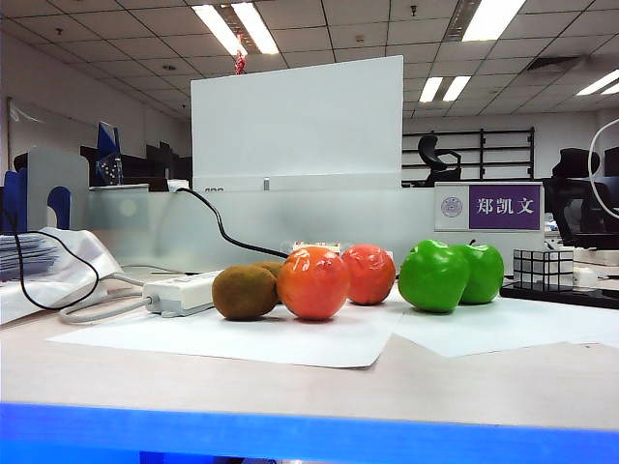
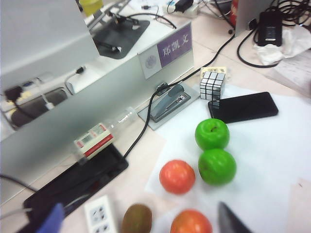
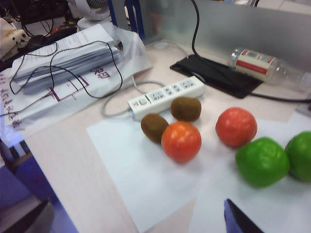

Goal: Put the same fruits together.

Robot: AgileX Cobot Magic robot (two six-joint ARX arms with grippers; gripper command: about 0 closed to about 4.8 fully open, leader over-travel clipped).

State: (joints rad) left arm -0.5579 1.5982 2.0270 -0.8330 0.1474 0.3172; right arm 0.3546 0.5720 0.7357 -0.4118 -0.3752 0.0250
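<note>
The fruits are sitting grouped on white paper [image 1: 290,338]: kiwis [image 3: 170,116], orange-red fruits [image 3: 209,133] and green apples [image 1: 450,274] running nine to three o'clock, bare desk in front. Both grippers are hovering above: left gripper [image 2: 141,221] and right gripper [image 3: 141,218], fingers apart, holding nothing.

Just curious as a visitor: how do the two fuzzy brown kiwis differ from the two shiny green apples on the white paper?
The fuzzy brown kiwis are dull, oval and smaller; the shiny green apples are glossy, round and bigger. The kiwis lie beside the white power strip, the apples at the row's other end, beyond the orange-red fruits. Both pairs already sit together.
</note>
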